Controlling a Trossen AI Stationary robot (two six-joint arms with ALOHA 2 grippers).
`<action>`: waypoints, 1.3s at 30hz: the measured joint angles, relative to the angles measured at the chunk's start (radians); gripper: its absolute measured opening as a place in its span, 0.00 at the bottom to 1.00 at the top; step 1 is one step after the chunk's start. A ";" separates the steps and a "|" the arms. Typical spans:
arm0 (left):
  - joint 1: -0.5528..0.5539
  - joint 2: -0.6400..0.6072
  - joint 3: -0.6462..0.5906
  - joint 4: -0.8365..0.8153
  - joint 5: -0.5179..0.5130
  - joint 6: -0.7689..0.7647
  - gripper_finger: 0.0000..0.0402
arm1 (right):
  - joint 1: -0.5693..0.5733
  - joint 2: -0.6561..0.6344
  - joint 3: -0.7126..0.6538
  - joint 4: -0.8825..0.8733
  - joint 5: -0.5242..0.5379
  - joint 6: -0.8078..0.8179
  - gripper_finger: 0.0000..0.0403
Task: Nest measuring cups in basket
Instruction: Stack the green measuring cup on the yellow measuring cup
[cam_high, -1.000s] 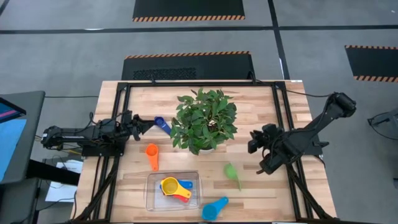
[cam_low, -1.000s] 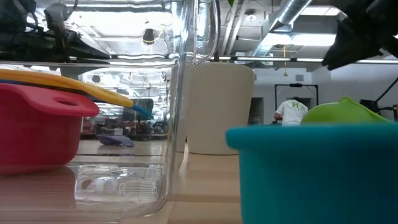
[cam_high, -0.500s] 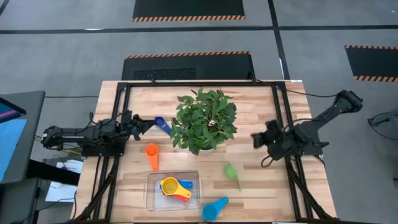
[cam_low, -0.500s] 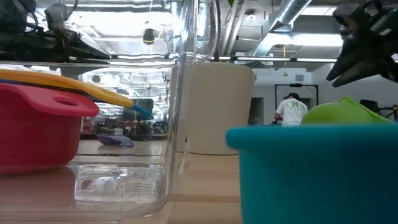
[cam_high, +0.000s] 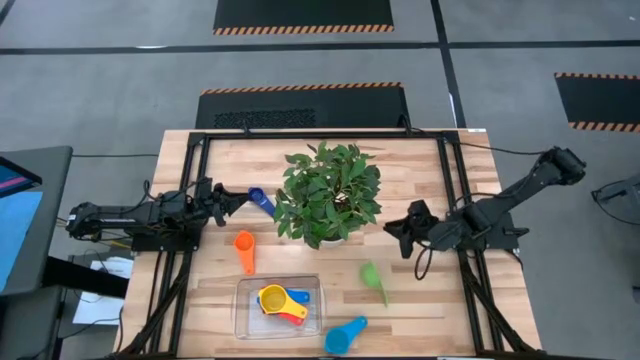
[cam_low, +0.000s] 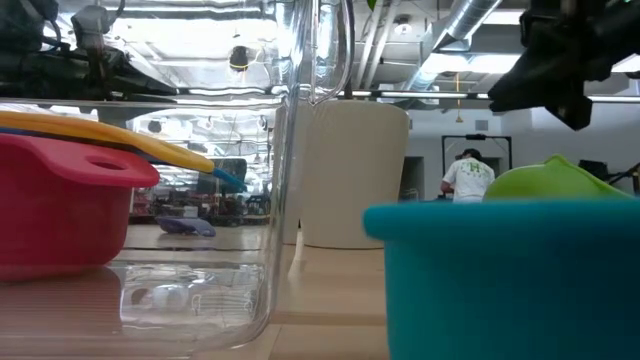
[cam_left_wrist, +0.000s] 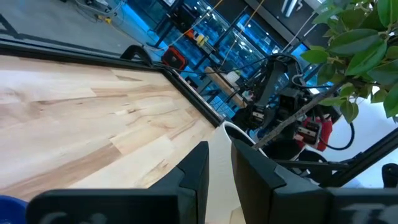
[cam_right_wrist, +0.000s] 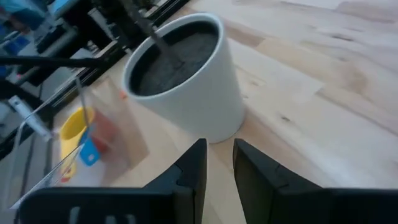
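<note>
The right gripper (cam_high: 392, 233), narrowly open and empty beside the plant (cam_high: 325, 193), should be lowered squarely over the green cup (cam_high: 372, 277) (handle first).

The left gripper (cam_high: 232, 201), nearly closed, waits.

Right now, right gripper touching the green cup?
Apart. High view: right gripper hangs beside the plant, bare table between it and the green cup.

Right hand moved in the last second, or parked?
Yes. In the high view the right hand has swung in from the table's right edge toward the potted plant, and now sits beside it, clear of the green cup.
</note>
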 joint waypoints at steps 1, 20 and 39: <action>0.000 0.000 0.000 0.000 0.000 0.000 0.15 | -0.009 0.000 0.000 -0.003 0.000 0.000 0.25; 0.000 0.000 0.000 0.000 0.000 -0.006 0.15 | -0.149 0.000 0.000 -0.047 -0.001 0.000 0.25; 0.000 0.000 0.000 0.000 0.000 -0.006 0.15 | -0.153 0.000 0.000 -0.052 -0.004 0.032 0.25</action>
